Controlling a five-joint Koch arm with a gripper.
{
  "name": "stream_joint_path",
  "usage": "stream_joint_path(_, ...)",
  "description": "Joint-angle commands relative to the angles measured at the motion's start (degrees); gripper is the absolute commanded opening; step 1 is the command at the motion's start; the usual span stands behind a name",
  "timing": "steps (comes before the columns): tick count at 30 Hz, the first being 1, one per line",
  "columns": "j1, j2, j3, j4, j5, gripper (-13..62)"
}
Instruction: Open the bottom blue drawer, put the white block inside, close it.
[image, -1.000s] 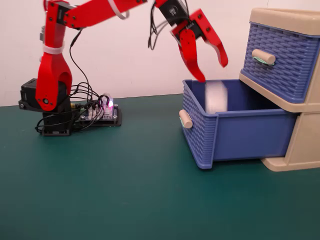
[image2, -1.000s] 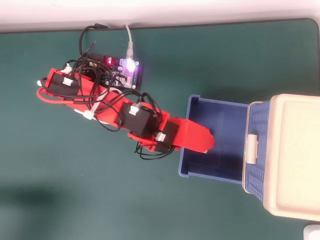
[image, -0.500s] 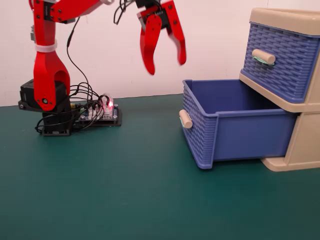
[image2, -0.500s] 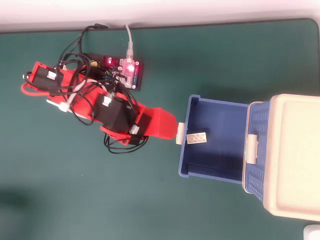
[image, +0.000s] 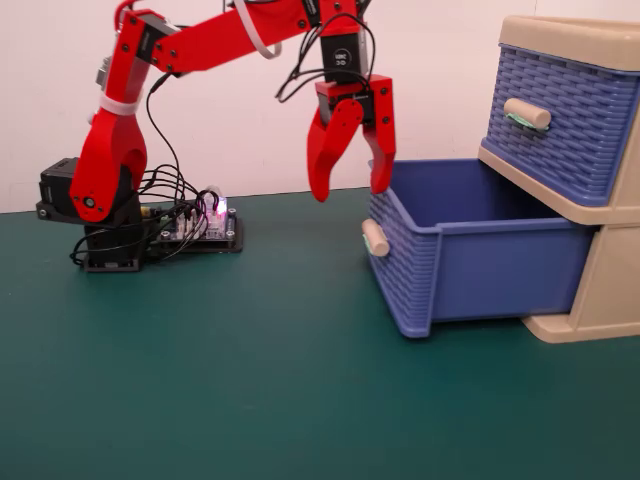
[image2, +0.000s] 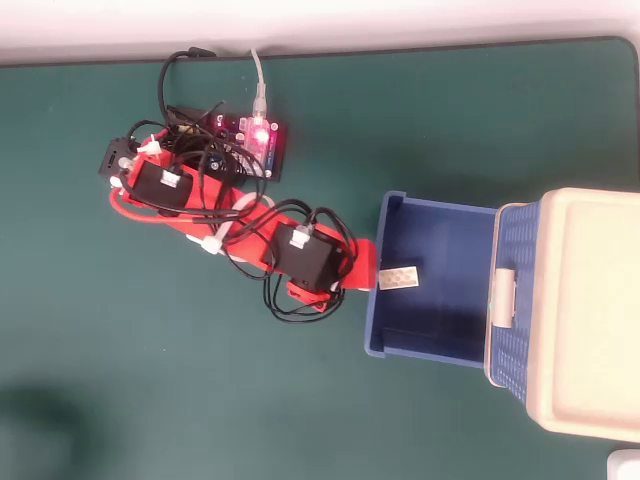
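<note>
Bottom blue drawer (image: 480, 262): pulled out of the beige frame (image: 610, 290), open top showing in the overhead view.
White block (image2: 399, 277): lying flat on the drawer floor, toward the 9 o'clock end in the overhead view; hidden in the fixed view.
Gripper (image: 350, 192): fingers (image: 325, 150) spread apart, empty, tips pointing down against the outside of the drawer's front wall.
Upper blue drawer (image: 560, 120): closed.
Worktop (image: 250, 380): green.
</note>
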Motion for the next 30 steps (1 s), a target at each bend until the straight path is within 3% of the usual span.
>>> stream_joint_path(1, -0.62, -1.32, -3.69, 0.18, 0.97, 33.2)
stream_joint_path(17, -4.83, -22.68, -27.25, -18.81, 1.49, 33.9)
stream_joint_path(26, -7.65, -23.55, -27.33, -37.88, 1.49, 34.0)
stream_joint_path(30, -7.03, -21.36, -27.42, -34.45, 1.49, 34.5)
